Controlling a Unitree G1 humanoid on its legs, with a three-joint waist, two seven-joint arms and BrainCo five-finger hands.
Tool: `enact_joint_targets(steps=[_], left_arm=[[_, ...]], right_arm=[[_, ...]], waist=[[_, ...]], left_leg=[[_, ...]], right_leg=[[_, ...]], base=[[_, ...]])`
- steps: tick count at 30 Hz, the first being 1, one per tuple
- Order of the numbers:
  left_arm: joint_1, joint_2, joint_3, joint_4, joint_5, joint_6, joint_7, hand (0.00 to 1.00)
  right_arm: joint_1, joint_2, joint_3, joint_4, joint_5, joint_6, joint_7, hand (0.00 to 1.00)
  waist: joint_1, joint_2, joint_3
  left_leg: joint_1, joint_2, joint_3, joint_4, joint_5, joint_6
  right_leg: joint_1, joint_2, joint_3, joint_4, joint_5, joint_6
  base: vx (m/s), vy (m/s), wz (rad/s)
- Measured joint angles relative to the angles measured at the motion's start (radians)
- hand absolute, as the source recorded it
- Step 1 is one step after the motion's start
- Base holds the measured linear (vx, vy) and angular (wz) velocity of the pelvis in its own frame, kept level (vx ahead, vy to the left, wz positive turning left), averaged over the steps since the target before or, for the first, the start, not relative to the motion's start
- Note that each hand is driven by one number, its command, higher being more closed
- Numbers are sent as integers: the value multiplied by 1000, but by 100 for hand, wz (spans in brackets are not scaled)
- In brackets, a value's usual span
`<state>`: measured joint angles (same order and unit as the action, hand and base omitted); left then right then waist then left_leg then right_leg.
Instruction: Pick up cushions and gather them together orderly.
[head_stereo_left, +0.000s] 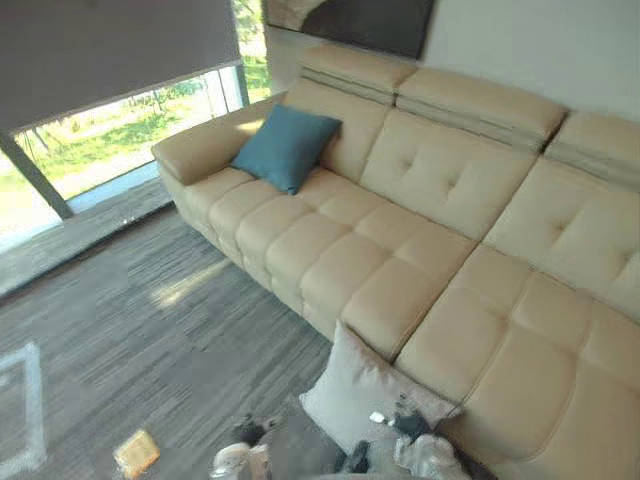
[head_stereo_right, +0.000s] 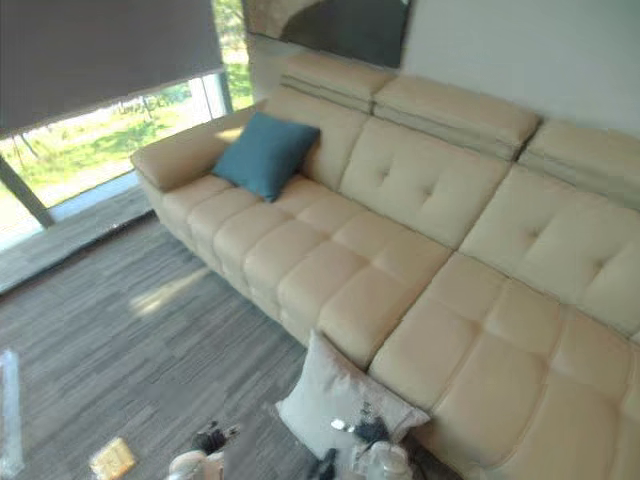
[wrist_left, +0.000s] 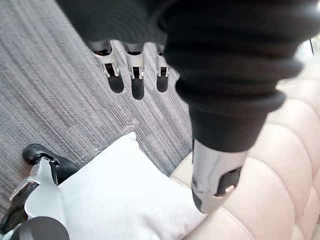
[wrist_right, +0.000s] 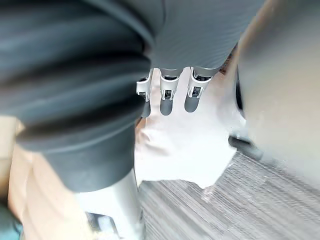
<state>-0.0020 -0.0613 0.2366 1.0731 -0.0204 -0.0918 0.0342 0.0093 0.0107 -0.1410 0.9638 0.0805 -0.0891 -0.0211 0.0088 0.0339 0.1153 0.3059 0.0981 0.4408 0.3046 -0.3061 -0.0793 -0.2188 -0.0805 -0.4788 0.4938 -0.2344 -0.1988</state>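
Teal cushion (head_stereo_left: 285, 147) on beige sofa (head_stereo_left: 440, 180), white cushion (head_stereo_left: 360, 395) against its front

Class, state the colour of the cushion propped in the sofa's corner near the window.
The cushion is teal blue; the left eye view shows it best.

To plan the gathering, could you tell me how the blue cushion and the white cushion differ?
The blue cushion leans on the sofa's backrest, up on the seat; the white cushion is down by the sofa's front, over the floor. The blue cushion is dark, the white cushion pale. Both look square and plump.
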Motion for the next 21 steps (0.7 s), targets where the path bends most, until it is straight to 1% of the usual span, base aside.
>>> enact_joint_targets(steps=[1,2,3,4,5,6,7,8,9,10,11,12,13,14,15,16,17,18,19,20,21], left_arm=[[-3,-1,2,0,4,2,-2,0],[-6,-2,12,-18,16,4,0,0],[-5,-2,12,-23,19,3,0,0],[2,-1,14,-28,18,2,0,0],[3,-1,14,-30,19,1,0,0],[6,-2,19,-46,19,-1,-1,0],[7,-2,19,-48,19,-3,-1,0],[8,-2,19,-48,19,-3,-1,0],[13,-2,18,-51,19,-7,0,0],[12,-6,19,-54,19,-9,0,0],[12,-8,19,-54,19,-9,0,0],[10,-8,18,-53,19,-11,1,0],[13,-8,18,-53,19,-12,2,0],[13,-8,17,-52,19,-12,2,0],[13,-8,12,-45,19,-13,3,0],[13,-7,6,-34,19,-12,2,0],[8,-2,5,-13,19,-11,1,0],[7,-1,5,-8,20,-11,3,0],[6,6,-3,-1,20,-12,2,0],[6,12,-14,5,21,-11,2,0],[6,15,-22,11,22,-11,1,0]], right_arm=[[-2,-1,-15,-2,0,0,1,0],[6,-8,-16,-5,1,0,0,0],[11,-10,-14,-6,2,0,0,0],[16,-11,-13,-3,2,3,0,0],[17,-11,-14,-3,2,2,1,0],[15,-10,-17,6,7,2,-1,0],[9,-11,-25,11,8,3,-2,0],[9,-11,-25,11,8,3,-3,0],[12,-11,-27,12,9,5,-5,0],[12,-11,-28,13,9,8,-8,0],[12,-10,-29,13,9,8,-9,0],[12,-9,-29,15,8,10,-12,0],[10,-10,-22,20,8,10,-16,0],[10,-10,-20,21,7,10,-17,0],[7,-13,-11,33,7,7,-19,0],[8,-16,-11,32,7,6,-19,0],[11,-13,-9,39,7,8,-19,0],[12,-13,-8,39,7,7,-18,0],[23,-3,-5,43,7,7,-18,0],[33,9,-6,46,7,7,-15,0],[37,17,-13,52,7,6,-15,0]], waist=[[-3,-3,10],[-6,-8,15],[-8,-8,15],[-5,-9,15],[-4,-7,14],[-1,-6,15],[-1,-7,15],[-1,-8,15],[0,-13,14],[-1,-15,12],[-1,-15,12],[2,-17,10],[9,-19,8],[9,-19,8],[10,-19,3],[9,-2,-8],[6,-14,-23],[4,-23,-28],[7,-43,-40],[6,-59,-52],[3,-66,-56]], left_leg=[[-28,5,-4,43,43,1],[-62,39,-18,200,93,-22],[-87,55,-32,272,118,-36],[-165,105,-68,467,158,-37],[-189,120,-76,516,156,-38],[-247,140,-88,603,149,-29],[-285,139,-109,600,130,-4],[-293,138,-111,589,121,-2],[-307,132,-118,500,86,4],[-317,113,-155,402,66,16],[-325,107,-174,376,61,17],[-326,72,-256,262,54,6],[-324,31,-340,161,52,2],[-323,22,-369,137,52,2],[-321,8,-406,45,80,22],[-318,22,-393,-33,136,-3],[-283,17,-369,-56,126,-59],[-280,11,-359,-60,129,-54],[-264,-5,-318,-72,129,-53],[-250,-14,-300,-84,129,-53],[-242,-19,-289,-90,130,-52]], right_leg=[[23,3,8,-12,-14,15],[72,13,20,-37,-28,37],[91,25,32,-53,-30,43],[133,51,56,-95,-27,47],[143,59,66,-103,-27,48],[168,81,116,-124,-32,62],[194,87,149,-142,-24,72],[201,90,165,-148,-20,70],[222,95,220,-172,-13,77],[235,99,278,-179,-16,84],[238,99,292,-181,-17,87],[241,101,364,-181,-17,102],[238,102,433,-179,-17,117],[237,102,452,-179,-17,121],[231,104,516,-154,-25,138],[221,119,552,-131,-38,159],[218,116,596,-116,-50,182],[218,110,604,-118,-51,185],[221,87,630,-143,-49,195],[233,75,646,-171,-39,212],[246,67,652,-192,-32,222]], base=[[264,-105,-13],[175,-78,-13],[187,-83,-34],[86,-24,-39],[197,-29,-90],[228,0,-110],[199,1,-112],[202,29,-115],[185,61,-123],[227,85,-125],[200,132,-135],[212,178,-154],[213,203,-159],[233,235,-161],[254,267,-123],[318,339,-145],[256,296,-85],[229,307,-80],[181,286,-54],[174,293,-51],[113,195,-26]])
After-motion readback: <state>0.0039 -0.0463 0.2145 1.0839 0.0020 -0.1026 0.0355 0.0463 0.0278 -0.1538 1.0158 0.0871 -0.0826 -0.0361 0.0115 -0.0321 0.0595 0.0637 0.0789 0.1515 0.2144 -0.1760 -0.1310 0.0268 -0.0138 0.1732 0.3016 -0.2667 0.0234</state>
